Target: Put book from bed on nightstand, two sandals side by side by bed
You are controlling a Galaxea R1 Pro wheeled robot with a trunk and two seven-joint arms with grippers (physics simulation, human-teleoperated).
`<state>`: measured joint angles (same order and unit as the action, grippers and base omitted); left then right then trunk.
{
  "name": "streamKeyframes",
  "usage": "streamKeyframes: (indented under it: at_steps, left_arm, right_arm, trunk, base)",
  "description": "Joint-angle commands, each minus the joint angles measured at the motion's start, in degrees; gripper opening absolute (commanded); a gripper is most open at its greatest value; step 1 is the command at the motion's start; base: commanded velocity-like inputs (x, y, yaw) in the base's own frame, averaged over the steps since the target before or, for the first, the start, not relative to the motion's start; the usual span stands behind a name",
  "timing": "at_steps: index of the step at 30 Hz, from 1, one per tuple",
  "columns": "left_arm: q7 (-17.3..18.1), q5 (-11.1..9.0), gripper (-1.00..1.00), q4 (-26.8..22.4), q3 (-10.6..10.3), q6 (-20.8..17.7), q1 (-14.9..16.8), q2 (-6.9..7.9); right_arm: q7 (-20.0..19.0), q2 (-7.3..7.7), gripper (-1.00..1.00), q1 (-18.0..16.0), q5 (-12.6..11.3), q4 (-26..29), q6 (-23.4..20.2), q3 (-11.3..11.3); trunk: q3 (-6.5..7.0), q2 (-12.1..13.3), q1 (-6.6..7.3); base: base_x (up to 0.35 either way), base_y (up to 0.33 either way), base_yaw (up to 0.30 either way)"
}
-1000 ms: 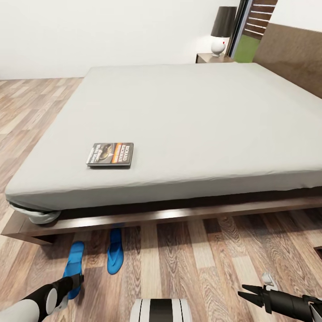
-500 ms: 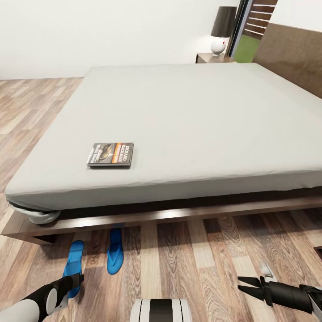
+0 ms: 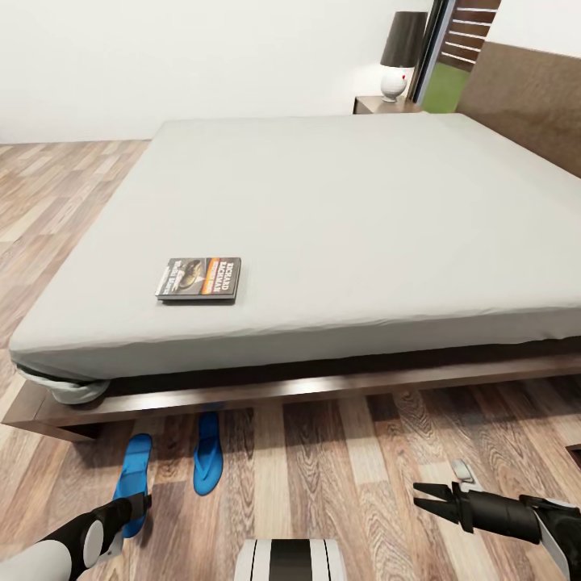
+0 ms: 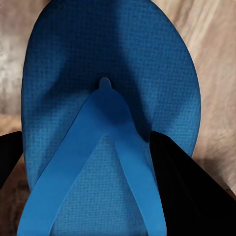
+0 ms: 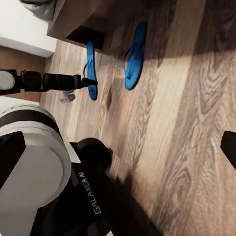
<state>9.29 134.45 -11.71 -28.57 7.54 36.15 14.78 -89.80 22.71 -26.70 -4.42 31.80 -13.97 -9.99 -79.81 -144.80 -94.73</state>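
Book lies flat on the bed, near-left part of the grey mattress, close to its near edge. Two blue sandals on the wood floor just near of the bed frame: left sandal under the left gripper, whose fingers straddle it w/ dark tips either side of the sole; grip state can't tell. Right sandal just beside it, heel tucked under frame. Right gripper hovers low over floor at near right, fingers apart, empty. Nightstand w/ lamp at far right by headboard
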Motion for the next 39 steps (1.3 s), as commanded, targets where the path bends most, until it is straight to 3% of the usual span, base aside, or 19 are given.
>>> streamKeyframes:
  at_steps: [1, 22, 31, 36, 39]
  left_arm:
    - [0.2, 0.5, -1.00, -0.2, 0.1, 0.5, 0.0, 0.01]
    - [0.2, 0.5, -1.00, -0.2, 0.1, 0.4, 0.0, 0.00]
    - [0.1, 0.5, -1.00, -0.2, 0.1, -1.8, 0.0, 0.07]
    - [0.1, 0.5, -1.00, -0.2, 0.1, -2.5, -0.1, 0.07]
    - [0.1, 0.5, -1.00, -0.2, 0.1, -3.2, -0.1, 0.07]
  right_arm:
    - [-0.2, -0.01, 1.00, 0.0, -0.1, 0.0, -0.5, -0.1]
    - [-0.2, -0.28, 1.00, 0.0, 0.2, -0.1, -0.3, 0.3]
    - [-0.2, -0.30, 1.00, 0.0, 0.3, -0.1, -0.3, 0.4]
    - [-0.2, -0.30, 1.00, 0.0, 0.3, -0.1, -0.3, 0.4]
    - [-0.2, -0.30, 1.00, 0.0, 0.3, -0.1, -0.3, 0.4]
  trunk:
    - [-0.04, 0.0, 0.01]
    - [-1.15, -0.1, -0.12]
    - [-1.15, -0.1, -0.12]
    - [-2.25, -0.1, -0.25]
    - [-2.25, -0.1, -0.25]
  base:
    - [0.000, 0.000, 0.000]
    - [0.000, 0.000, 0.000]
    - [0.000, 0.000, 0.000]
    - [0.000, 0.000, 0.000]
    - [0.000, 0.000, 0.000]
